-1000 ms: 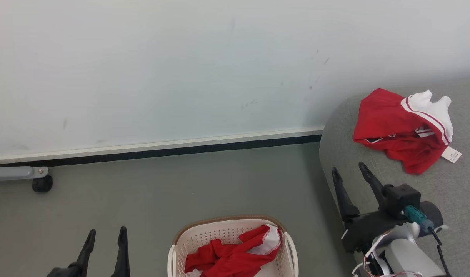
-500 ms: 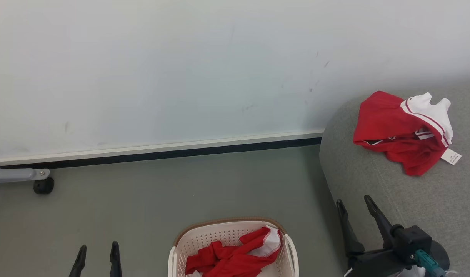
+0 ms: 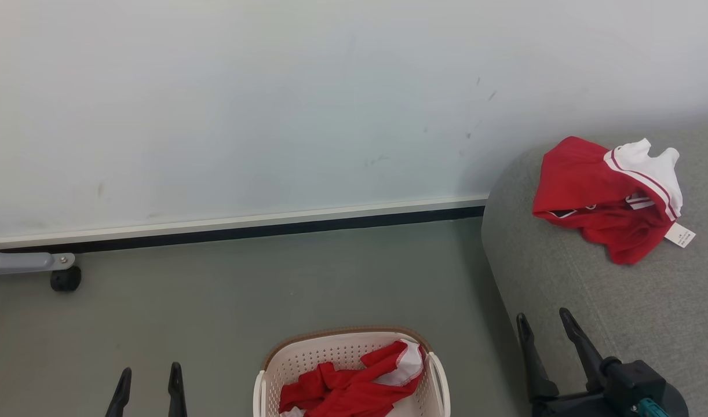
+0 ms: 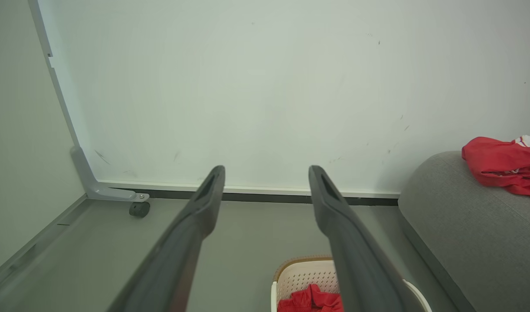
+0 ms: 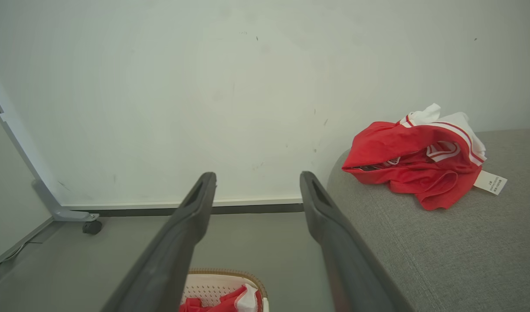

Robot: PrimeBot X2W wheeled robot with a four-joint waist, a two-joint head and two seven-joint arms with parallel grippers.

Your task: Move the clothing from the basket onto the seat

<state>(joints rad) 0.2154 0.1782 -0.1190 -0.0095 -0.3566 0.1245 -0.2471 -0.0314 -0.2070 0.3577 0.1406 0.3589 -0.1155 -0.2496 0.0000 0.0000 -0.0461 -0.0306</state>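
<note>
Currently L tool [image 3: 149, 370] & R tool [image 3: 543, 315] both wide, empty. Soft red-and-white sports garment [image 3: 342, 391] crumpled in oval cream perforated plastic basket [image 3: 336, 334], 6 o'clock: prob. light, limp; pinch raised red fold nr centre.

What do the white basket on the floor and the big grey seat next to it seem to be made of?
The basket looks like matte, moulded cream plastic: its walls are punched with even rows of small holes, and its brown rim is patterned like weave. The seat seems upholstered in light-grey woven fabric: fine grainy texture, rounded edges, a stitched seam.
</note>
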